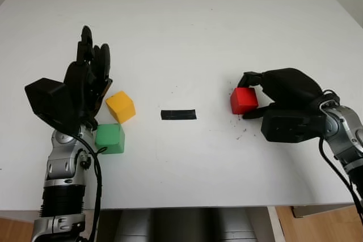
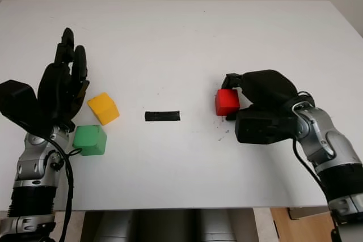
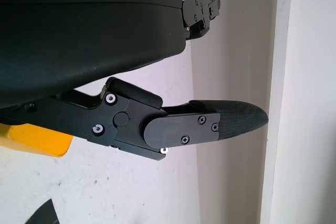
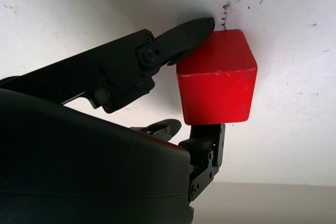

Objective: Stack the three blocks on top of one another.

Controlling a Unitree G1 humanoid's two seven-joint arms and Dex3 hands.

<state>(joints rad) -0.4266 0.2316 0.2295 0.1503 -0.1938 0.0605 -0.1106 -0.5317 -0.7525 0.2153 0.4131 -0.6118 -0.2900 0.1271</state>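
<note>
A red block (image 1: 243, 100) sits right of the table's centre, pinched between the fingers of my right hand (image 1: 252, 96); in the right wrist view the red block (image 4: 218, 85) is clamped by a finger above and a thumb below. A yellow block (image 1: 121, 106) lies left of centre with a green block (image 1: 110, 138) just in front of it, the two nearly touching. My left hand (image 1: 91, 55) is raised beside and above the yellow block, open and holding nothing. An edge of the yellow block (image 3: 34, 139) peeks out under the left hand's shell.
A short strip of black tape (image 1: 178, 114) lies on the white table (image 1: 187, 38) between the yellow and red blocks. Dark scuff marks (image 1: 241, 131) dot the surface near the red block. The table's front edge runs close to both forearms.
</note>
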